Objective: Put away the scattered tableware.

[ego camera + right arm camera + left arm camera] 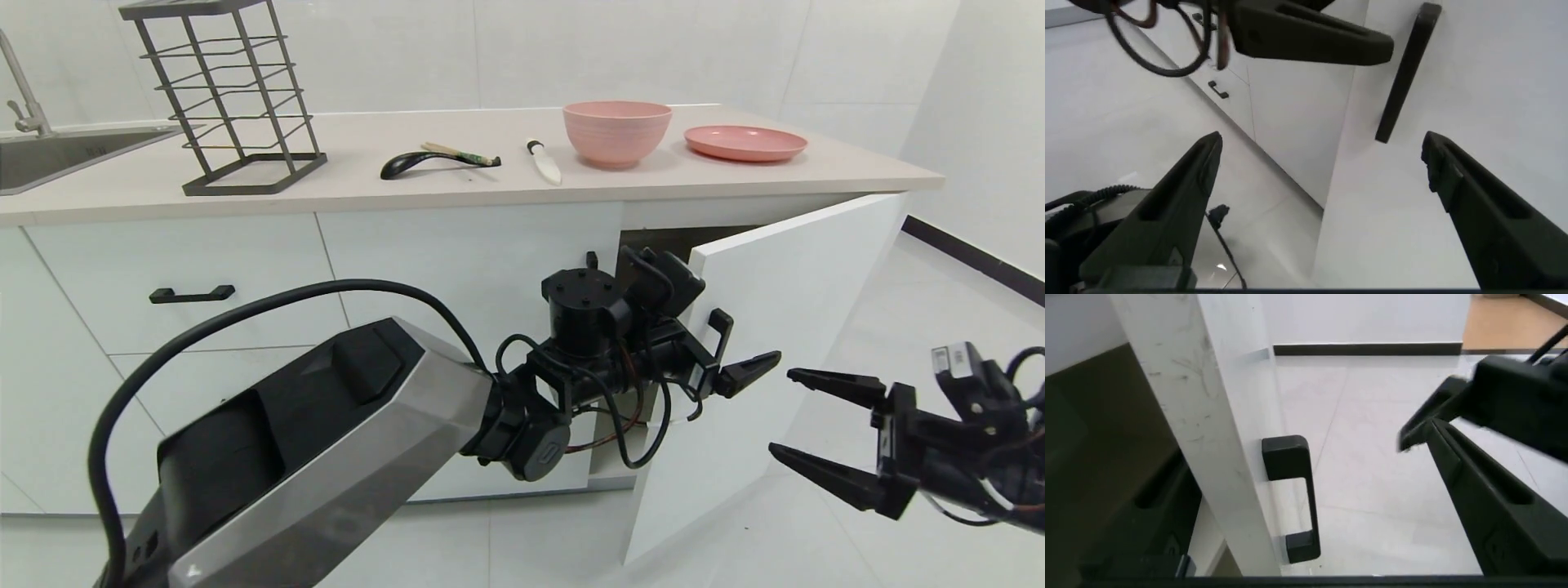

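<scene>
Head view: the right hand [781, 412] hangs nearest, fingers wide apart and empty. The left hand [739, 373], fingers apart, straddles the edge of the swung-out cabinet door [800, 310] beside its handle [1290, 498]. Beyond, the spoon [416, 163], chopsticks [461, 153] and knife [545, 162] lie mid-desk [367, 192]. The bowl [616, 131] and plate [745, 142] sit toward its right end. Nothing looks stowed yet.
</scene>
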`<state>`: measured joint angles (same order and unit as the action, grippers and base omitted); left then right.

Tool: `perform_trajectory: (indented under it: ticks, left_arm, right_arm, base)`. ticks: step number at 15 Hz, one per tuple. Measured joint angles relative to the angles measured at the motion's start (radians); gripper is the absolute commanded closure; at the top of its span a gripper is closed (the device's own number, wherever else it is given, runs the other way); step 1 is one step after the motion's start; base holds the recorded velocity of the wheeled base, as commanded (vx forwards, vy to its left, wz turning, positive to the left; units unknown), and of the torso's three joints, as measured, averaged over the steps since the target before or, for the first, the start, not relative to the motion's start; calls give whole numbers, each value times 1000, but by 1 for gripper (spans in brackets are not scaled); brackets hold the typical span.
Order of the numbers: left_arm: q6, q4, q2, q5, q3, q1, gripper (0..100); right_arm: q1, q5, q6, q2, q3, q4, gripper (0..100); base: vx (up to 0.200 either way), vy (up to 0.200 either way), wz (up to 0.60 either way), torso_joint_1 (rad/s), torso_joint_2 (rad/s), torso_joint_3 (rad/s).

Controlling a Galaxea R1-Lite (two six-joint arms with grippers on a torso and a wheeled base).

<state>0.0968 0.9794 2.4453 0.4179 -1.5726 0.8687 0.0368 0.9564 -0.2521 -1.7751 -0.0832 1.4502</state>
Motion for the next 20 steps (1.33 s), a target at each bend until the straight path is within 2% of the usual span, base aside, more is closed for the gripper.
perform_trajectory:
  ticks: [6, 10, 20]
  left_arm:
    - [1, 10, 9, 3, -23, -2, 0]
    - [2, 39, 20, 6, -23, 29, 0]
    - [2, 37, 46, 6, -50, 153, 0]
  right_arm:
    - [68, 3, -14, 256, 81, -11, 0]
    - [79, 3, -12, 397, 80, -7, 0]
    - [152, 2, -11, 630, -111, -4, 0]
  base:
    - [0, 0, 0, 0, 0, 0]
    - [0, 0, 0, 0, 0, 0]
    - [0, 0, 0, 0, 0, 0]
